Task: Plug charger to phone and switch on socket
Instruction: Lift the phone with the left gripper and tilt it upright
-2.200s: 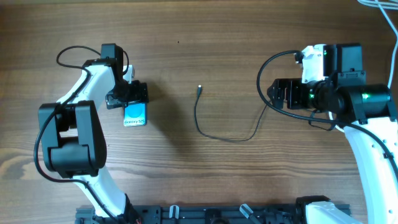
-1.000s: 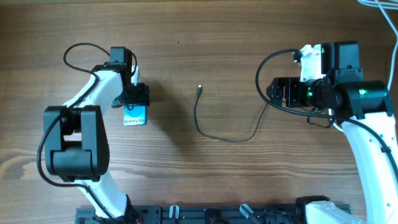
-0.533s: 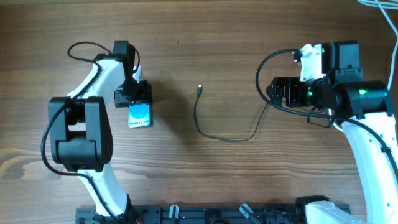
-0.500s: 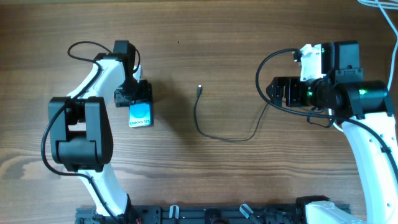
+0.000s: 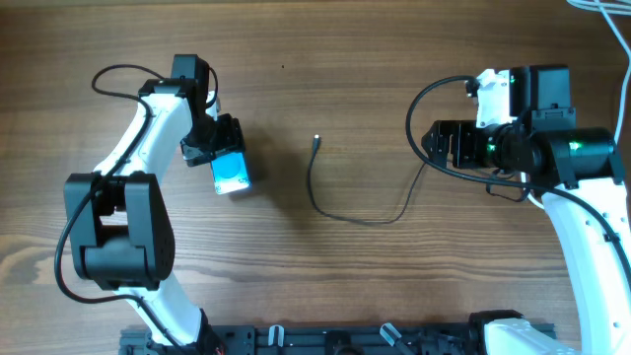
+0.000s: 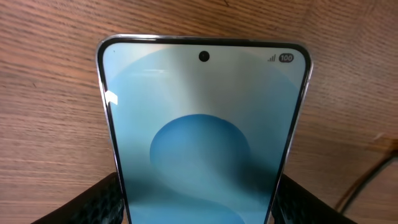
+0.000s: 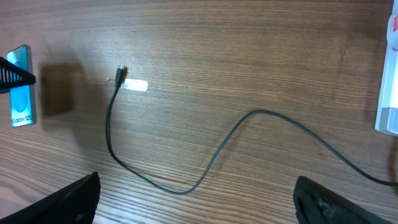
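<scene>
My left gripper (image 5: 219,148) is shut on the phone (image 5: 233,174), gripping its two long edges. The phone is tilted and casts a shadow to its right. In the left wrist view the teal and blue screen (image 6: 205,124) fills the frame between my fingers (image 6: 199,202). The charger, a thin black cable (image 5: 350,217), lies curved on the table with its plug tip (image 5: 315,141) to the right of the phone. My right gripper (image 5: 436,148) is open and empty above the cable (image 7: 211,162). A white socket edge (image 7: 388,74) shows at the right of the right wrist view.
A thicker white cord (image 5: 603,18) runs at the top right corner. The wooden table (image 5: 325,59) spreads around everything. The black frame rail (image 5: 335,340) lies along the front edge.
My left gripper has carried the phone to the right and slightly back, turning it so it now sits tilted. The right arm and the cable have not moved.
</scene>
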`<control>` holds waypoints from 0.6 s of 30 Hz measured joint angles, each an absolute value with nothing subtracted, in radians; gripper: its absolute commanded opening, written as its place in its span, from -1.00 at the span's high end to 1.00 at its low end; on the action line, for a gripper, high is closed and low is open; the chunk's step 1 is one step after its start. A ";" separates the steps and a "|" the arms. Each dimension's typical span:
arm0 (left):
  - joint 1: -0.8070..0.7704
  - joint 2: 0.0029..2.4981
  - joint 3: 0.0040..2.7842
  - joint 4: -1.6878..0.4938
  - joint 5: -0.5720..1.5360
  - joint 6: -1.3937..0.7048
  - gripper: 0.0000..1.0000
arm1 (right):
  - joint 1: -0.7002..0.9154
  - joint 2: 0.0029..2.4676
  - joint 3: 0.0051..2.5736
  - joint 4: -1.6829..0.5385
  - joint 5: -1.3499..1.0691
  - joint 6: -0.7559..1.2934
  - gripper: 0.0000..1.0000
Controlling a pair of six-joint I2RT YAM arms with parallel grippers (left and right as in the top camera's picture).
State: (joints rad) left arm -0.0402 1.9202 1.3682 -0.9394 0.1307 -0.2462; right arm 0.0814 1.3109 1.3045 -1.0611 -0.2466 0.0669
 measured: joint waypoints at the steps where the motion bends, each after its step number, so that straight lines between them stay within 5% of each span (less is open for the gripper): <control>1: -0.040 1.920 1.369 -0.939 0.145 -0.256 -0.40 | 0.081 1.311 1.304 -1.061 -0.247 0.067 -0.99; 18: -0.040 1.850 1.369 -0.913 0.561 -0.453 -0.40 | 0.081 1.311 1.304 -1.032 -0.296 0.120 -0.99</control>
